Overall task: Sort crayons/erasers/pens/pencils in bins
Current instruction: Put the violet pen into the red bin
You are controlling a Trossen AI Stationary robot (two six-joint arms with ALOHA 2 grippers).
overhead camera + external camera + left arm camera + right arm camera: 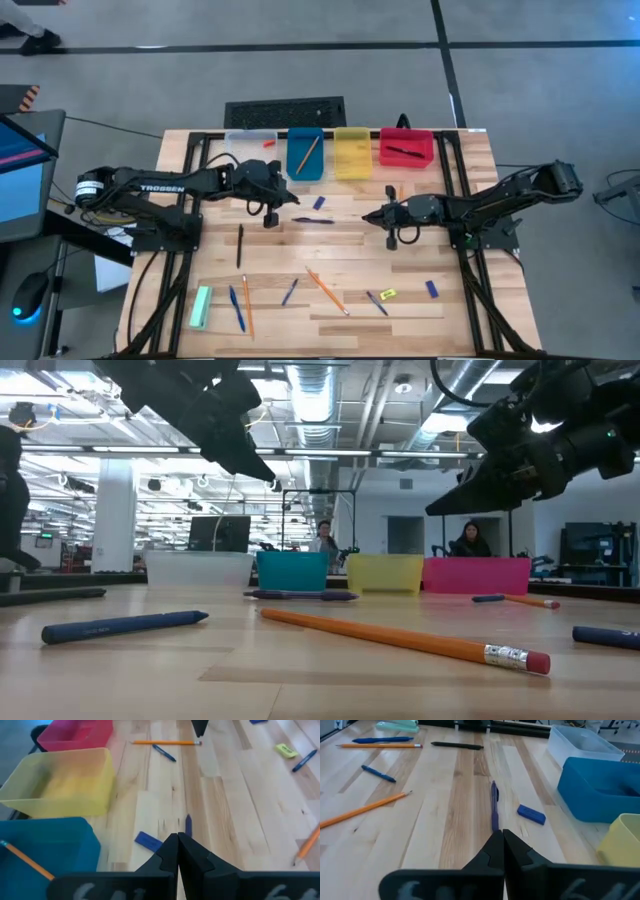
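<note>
Pens and pencils scattered on table; dark blue pen lying between both grippers, near blue bin. Light, stiff, thin, likely to roll; best pinched mid-shaft, across its width. Left gripper fingers together, holding nothing. Right gripper likewise. Readable writing: "TROSSEN" on left arm.

Two matte-black jointed arms on black frame mounts; left arm lettered TROSSEN in white along forearm, pale ring at base joint; right arm unmarked, same build; black cables trailing from both; dark wedge-shaped fingers, faint pale lettering on wrist block
</note>
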